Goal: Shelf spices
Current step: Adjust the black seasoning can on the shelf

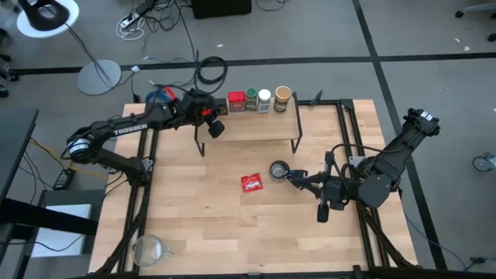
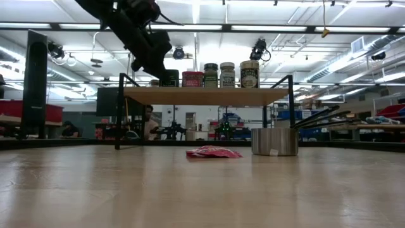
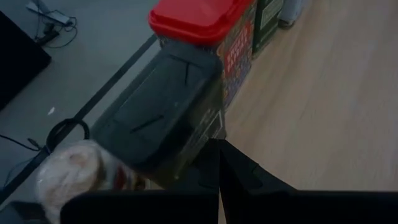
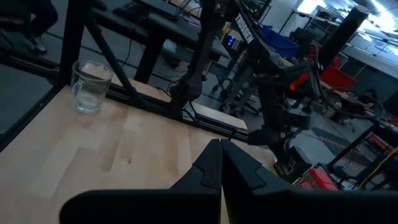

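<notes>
The left end effector [image 1: 215, 126] hangs closed and empty at the left end of the shelf [image 1: 256, 128], just beside the dark tin [image 3: 163, 118]. Risk: any sideways sweep could shove the tin against the red tin [image 1: 236, 101] and topple the row.

The right end effector [image 1: 322, 211], closed, waits over the counter [image 1: 201, 225].

- Tins: square, rigid.
- Jars [image 1: 273, 98]: cylindrical, capped.
- Shelf: smooth plank, thin metal legs.

A flat red packet [image 1: 251, 183] is lying beside a round metal cup [image 1: 278, 170] mid-table, while a clear glass mug [image 1: 147, 249] is sitting near one corner.
</notes>
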You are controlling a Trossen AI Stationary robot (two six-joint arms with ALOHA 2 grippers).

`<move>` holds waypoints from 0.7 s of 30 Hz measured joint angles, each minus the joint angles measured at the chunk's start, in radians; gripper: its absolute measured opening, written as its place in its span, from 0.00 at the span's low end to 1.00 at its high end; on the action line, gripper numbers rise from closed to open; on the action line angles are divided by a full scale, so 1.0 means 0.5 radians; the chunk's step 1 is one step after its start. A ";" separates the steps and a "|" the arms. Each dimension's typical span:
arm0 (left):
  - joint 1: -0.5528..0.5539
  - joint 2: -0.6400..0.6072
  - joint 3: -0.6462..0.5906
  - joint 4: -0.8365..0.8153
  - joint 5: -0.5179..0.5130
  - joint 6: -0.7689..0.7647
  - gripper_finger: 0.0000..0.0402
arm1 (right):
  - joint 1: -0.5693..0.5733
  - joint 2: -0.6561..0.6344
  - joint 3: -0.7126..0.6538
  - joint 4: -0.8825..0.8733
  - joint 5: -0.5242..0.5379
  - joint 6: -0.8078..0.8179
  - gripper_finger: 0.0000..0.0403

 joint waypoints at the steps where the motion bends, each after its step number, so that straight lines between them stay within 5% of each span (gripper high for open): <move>1: 0.002 0.014 0.000 0.014 0.007 -0.001 0.01 | 0.000 0.000 0.000 0.000 0.000 0.001 0.00; 21: 0.054 0.097 0.000 0.066 0.051 -0.006 0.01 | 0.000 0.000 0.000 -0.002 -0.002 0.000 0.00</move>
